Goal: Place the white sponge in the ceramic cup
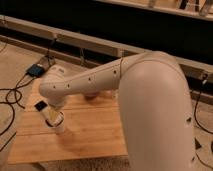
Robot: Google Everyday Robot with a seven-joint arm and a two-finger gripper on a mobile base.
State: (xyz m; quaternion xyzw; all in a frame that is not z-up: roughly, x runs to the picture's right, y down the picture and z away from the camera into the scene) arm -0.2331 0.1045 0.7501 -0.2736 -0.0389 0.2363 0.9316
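Pale plastic covers the arm, whose gripper [51, 111] sits low over the left part of the wooden table [95, 135]. Whether it is clamped I cannot tell. Right under it the sponge [50, 116] meets the mouth of the cup [60, 126]. A black square [41, 106] lies just beside.
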